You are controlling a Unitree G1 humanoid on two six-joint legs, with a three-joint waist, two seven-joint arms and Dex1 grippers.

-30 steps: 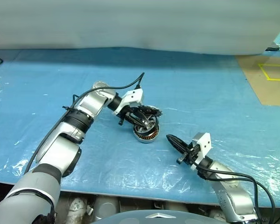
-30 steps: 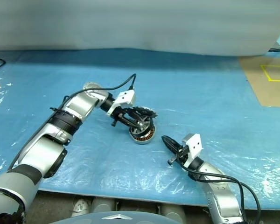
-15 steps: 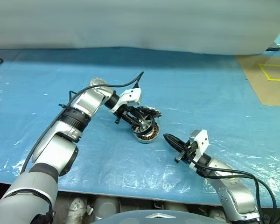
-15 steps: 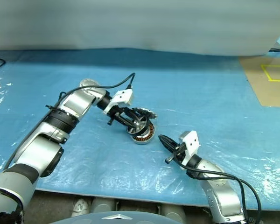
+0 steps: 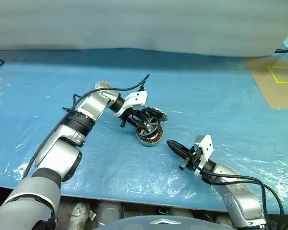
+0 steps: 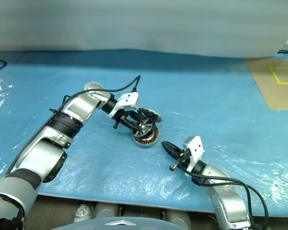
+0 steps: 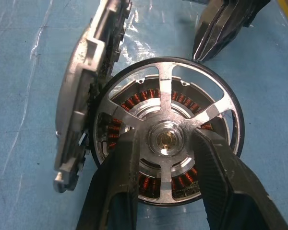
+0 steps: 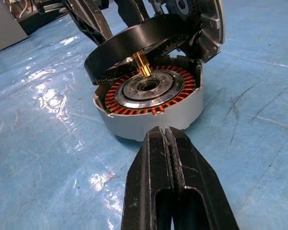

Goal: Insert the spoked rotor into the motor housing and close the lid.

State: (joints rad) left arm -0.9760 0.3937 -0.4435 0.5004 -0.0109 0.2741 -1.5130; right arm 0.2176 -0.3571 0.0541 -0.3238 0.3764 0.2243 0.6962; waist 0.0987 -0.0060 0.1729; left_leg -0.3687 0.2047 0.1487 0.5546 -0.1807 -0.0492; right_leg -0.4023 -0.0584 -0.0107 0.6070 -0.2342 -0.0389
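The motor housing (image 5: 152, 138) sits on the blue sheet, its copper windings (image 8: 134, 98) facing up. The lid (image 5: 156, 115) stands open, hinged at the housing's far rim. My left gripper (image 5: 143, 125) is shut on the hub of the spoked rotor (image 7: 165, 139). The rotor hangs tilted just over the housing's mouth, and its brass shaft (image 8: 142, 64) points down at the dark centre. My right gripper (image 5: 170, 143) is shut and empty. It lies low over the sheet with its tip (image 8: 164, 132) close to the housing's near wall.
Crinkled blue plastic sheet (image 5: 216, 96) covers the table. A brown board with yellow tape (image 5: 278, 81) lies at the far right. The table's front edge (image 5: 134, 199) runs just below the arms.
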